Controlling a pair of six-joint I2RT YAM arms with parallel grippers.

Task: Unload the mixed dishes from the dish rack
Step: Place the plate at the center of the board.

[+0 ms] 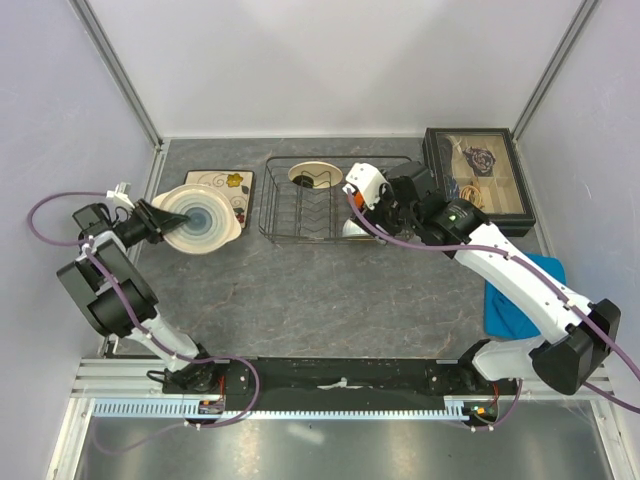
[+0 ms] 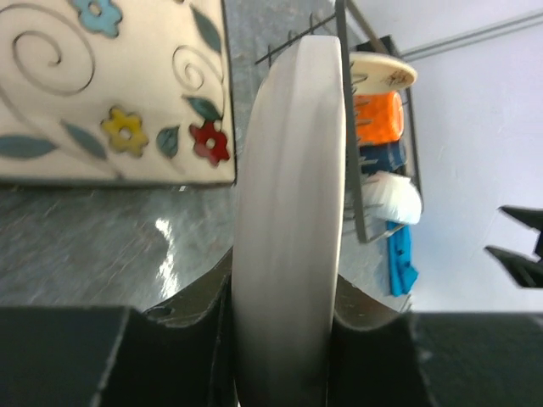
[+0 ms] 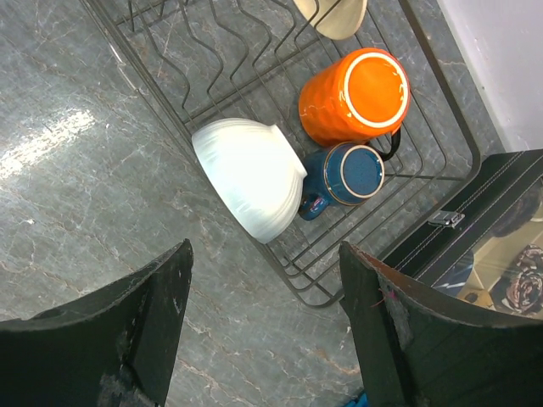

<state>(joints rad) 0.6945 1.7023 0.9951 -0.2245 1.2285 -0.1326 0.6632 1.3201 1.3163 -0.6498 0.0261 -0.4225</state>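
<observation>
**Lowering one dish, lining up for the next**

Stacking looks to be the step in hand. The left gripper is clenched on the near rim of the round pale plate. That plate hangs over the left part of the square cream plate with flower pattern, which lies on the grey stone-look worktop. Whether the two plates touch I cannot tell. To do it well, level the round plate and lower it slowly until it sits flat. Centre it on the square one so that it cannot rock, and only then let go. Draw the gripper back low and sideways, not up through the rim.

The right gripper is released, jaws wide and grasping nothing. It is poised above the near right corner of the rectangular dark wire dish rack. Below it, nearest first, are the white bowl tipped on its side and the dark blue mug just beside it. Then come the orange cup and, farthest, a cream plate.

The overhead view alone shows both arms at once and the round plate's face, but there the right arm largely hides the cup and mug. The right wrist view alone shows those two plainly. The left wrist view alone shows the round plate edge-on, pinched between both fingers, with the rack partly hidden beyond it.
</observation>
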